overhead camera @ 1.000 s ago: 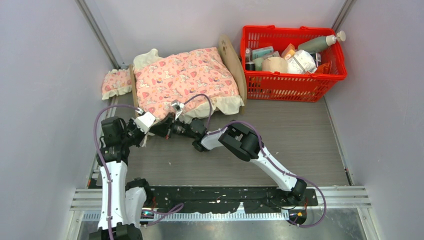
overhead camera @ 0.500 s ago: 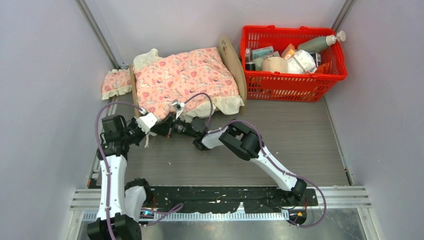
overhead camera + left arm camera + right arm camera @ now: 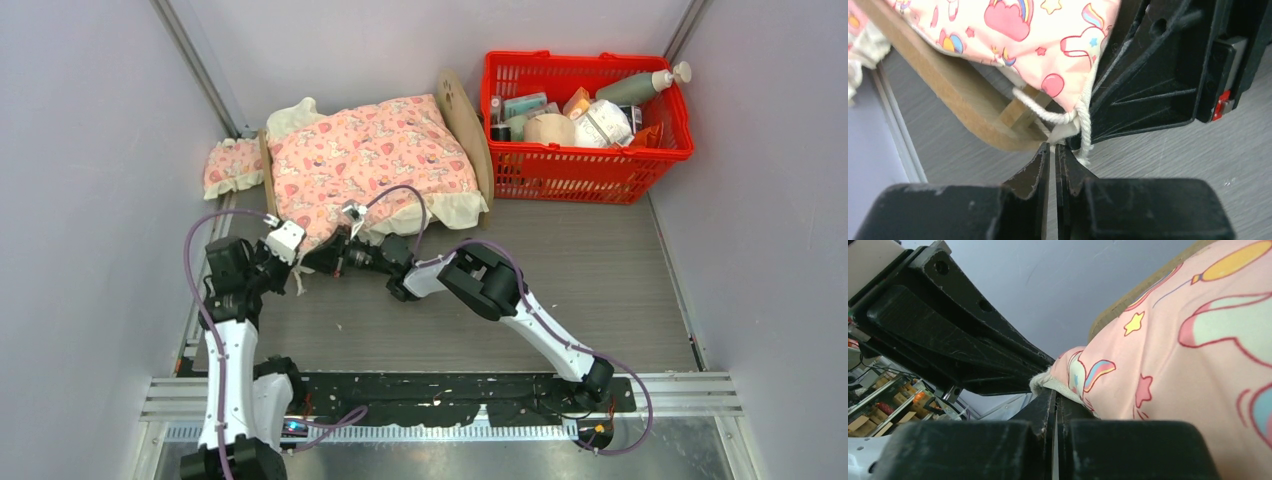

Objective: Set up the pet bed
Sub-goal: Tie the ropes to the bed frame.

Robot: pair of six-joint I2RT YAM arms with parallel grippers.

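The pet bed (image 3: 458, 105) stands at the back, its plywood headboard toward the red basket. A pink patterned blanket (image 3: 370, 155) covers it and hides the mattress. Both grippers meet at the blanket's near left corner. My left gripper (image 3: 303, 265) is shut on the white cord tie there (image 3: 1053, 146), just below the bed's wooden rail (image 3: 973, 105); part of the cord (image 3: 1085, 125) dangles beside its tips. My right gripper (image 3: 328, 258) is shut on the blanket's hemmed edge (image 3: 1054, 392), with pink cloth (image 3: 1198, 350) bulging to its right. In the left wrist view the right gripper's black body fills the upper right.
A small pink frilled pillow (image 3: 232, 165) lies on the table left of the bed, by the left wall. The red basket (image 3: 590, 165) full of bottles and packets stands at the back right. Grey walls close in both sides.
My left gripper has turned slightly but stayed in place by the bed corner. The right arm and the blanket look unchanged.
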